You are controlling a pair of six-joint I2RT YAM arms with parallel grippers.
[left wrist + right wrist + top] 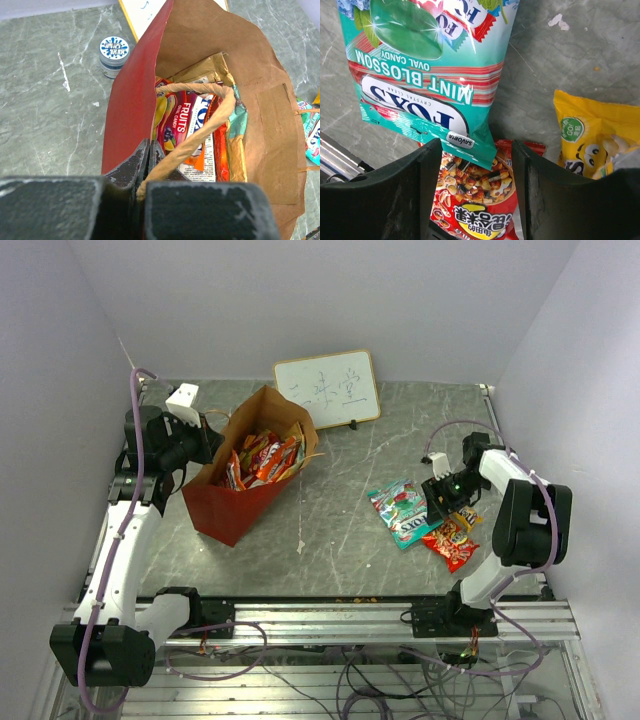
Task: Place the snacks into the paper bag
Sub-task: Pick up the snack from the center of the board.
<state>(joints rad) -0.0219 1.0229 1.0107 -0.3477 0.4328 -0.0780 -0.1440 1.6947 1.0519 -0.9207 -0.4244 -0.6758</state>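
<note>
The paper bag (232, 502), red outside and brown inside, stands open at the left with several snacks (262, 458) in it. My left gripper (203, 445) is shut on its left rim by the twisted handle (200, 135); the jaws (148, 150) are pressed together. Inside lie red, orange and teal packets (182, 125). At the right, a teal mint candy packet (420, 65) overlaps a red snack packet (475, 200), and a yellow packet (590, 135) lies beside them. My right gripper (477, 190) is open, its fingers either side of the red packet and the teal packet's corner.
A small whiteboard (328, 388) leans at the back behind the bag. A little round jar (113, 55) with a blue and white lid stands on the table left of the bag. The metal rail (340, 162) runs along the table's near edge, close to the right packets.
</note>
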